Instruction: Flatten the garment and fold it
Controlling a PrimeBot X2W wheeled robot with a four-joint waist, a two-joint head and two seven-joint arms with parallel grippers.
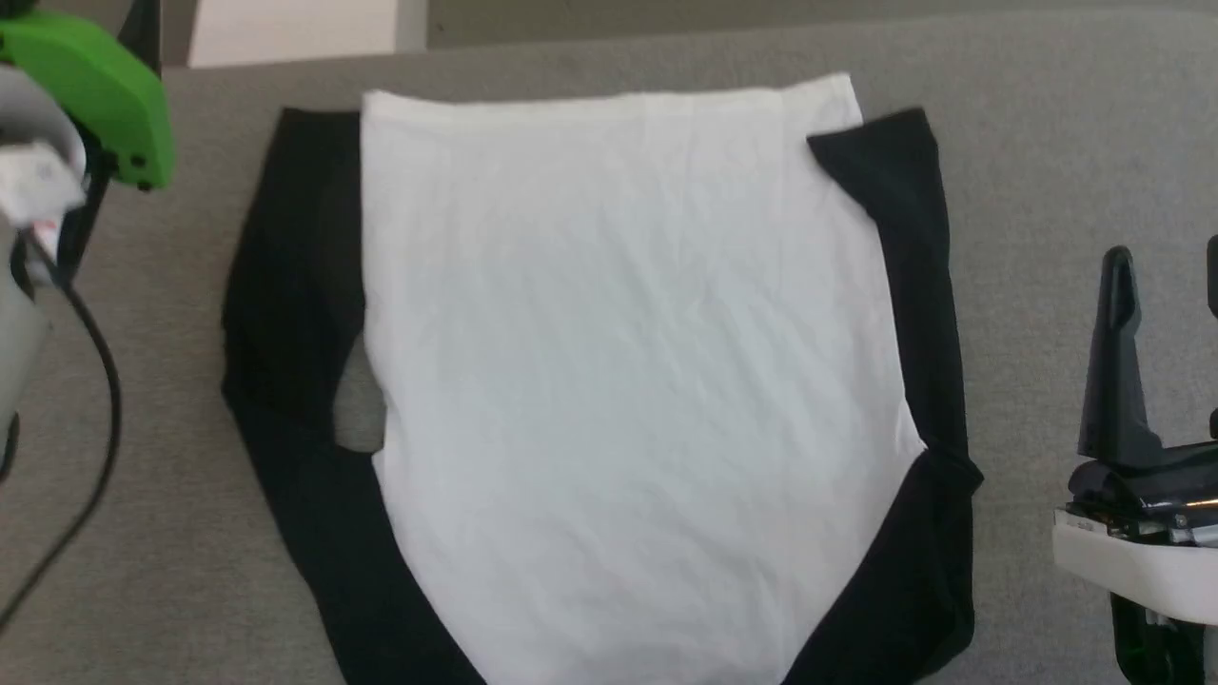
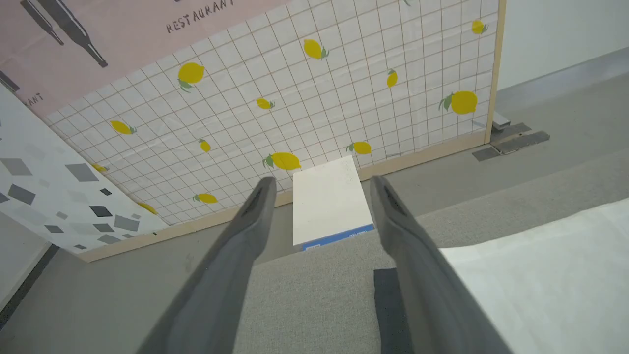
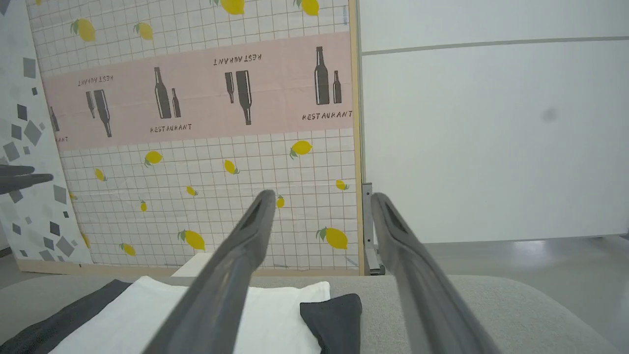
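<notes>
Left end effector (image 2: 322,182): fingers apart, empty, above the worktop (image 1: 1047,143) at the far left corner of the garment (image 1: 628,381).
Right end effector (image 3: 323,195): fingers apart, empty, just beside the right sleeve (image 1: 913,285).
Garment: flat on the worktop between both arms, sleeves alongside the body.
Long axis: runs away from the robot.
Nearer arm: judged neither; each sits by its own side.

Bare grey worktop (image 1: 1047,124) is lying open for you either side of the garment (image 1: 628,381); a black cable (image 1: 95,381) is hanging across the left strip, your right end effector (image 1: 1166,271) standing in the right.
</notes>
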